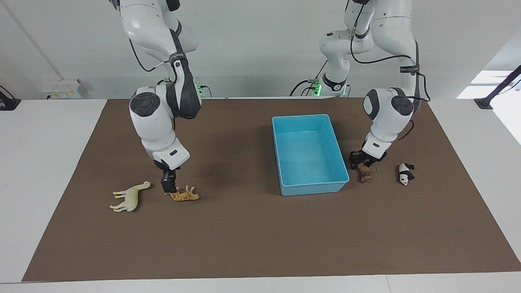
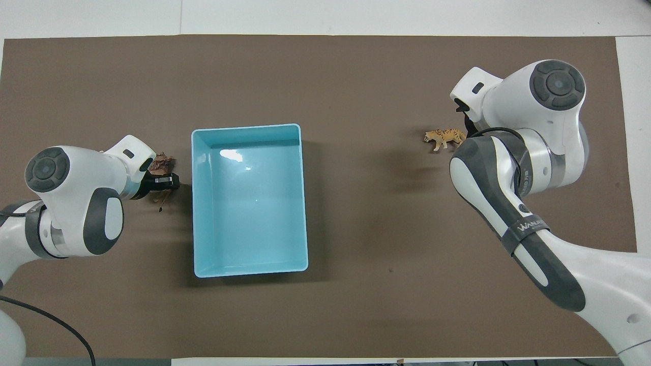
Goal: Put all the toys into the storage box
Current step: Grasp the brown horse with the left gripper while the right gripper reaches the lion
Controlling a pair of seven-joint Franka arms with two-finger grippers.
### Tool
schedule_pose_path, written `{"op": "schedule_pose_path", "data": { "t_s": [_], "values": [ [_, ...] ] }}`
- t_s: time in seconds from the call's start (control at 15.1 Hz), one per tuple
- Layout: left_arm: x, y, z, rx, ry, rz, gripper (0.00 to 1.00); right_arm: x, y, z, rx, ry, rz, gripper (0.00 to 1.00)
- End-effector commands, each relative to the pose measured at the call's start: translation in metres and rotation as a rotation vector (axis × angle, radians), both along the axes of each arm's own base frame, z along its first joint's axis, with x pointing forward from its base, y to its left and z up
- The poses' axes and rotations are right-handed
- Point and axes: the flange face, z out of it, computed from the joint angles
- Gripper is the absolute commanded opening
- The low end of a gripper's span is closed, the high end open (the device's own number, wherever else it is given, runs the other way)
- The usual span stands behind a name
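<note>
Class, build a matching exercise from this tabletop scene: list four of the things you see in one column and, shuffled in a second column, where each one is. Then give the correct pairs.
Things
1. cream long-necked plastic animal figurine
2. orange striped plastic tiger figurine
3. dark brown plastic animal figurine
4. black-and-white plastic panda figurine

Places
A. under the left gripper, beside the light blue rectangular plastic storage box
B. nearest the left arm's end of the brown mat
C. nearest the right arm's end of the brown mat
D. at the right gripper

Pairs: 1-C, 2-D, 3-A, 4-B
</note>
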Motion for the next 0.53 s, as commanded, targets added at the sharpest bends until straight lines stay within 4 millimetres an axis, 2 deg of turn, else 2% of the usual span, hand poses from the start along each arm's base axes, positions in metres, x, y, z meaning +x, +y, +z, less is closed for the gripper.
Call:
{"op": "schedule_pose_path", "data": {
  "t_s": [0.0, 0.13, 0.33, 0.46],
  "values": [
    [0.011, 0.001, 0.010, 0.000, 0.017, 0.014, 0.21, 0.006, 0.007, -0.018, -0.003, -0.014, 0.030, 1.00],
    [0.026, 0.004, 0.036, -0.001, 0.042, 0.018, 0.21, 0.004, 0.005, -0.022, -0.006, -0.007, 0.050, 1.00],
    [0.050, 0.005, 0.103, -0.003, 0.117, 0.050, 0.21, -0.004, 0.005, -0.035, -0.009, 0.002, 0.076, 1.00],
    [0.056, -0.009, 0.141, 0.000, 0.144, 0.121, 0.21, -0.008, 0.002, -0.044, -0.006, 0.004, 0.094, 1.00]
  ]
}}
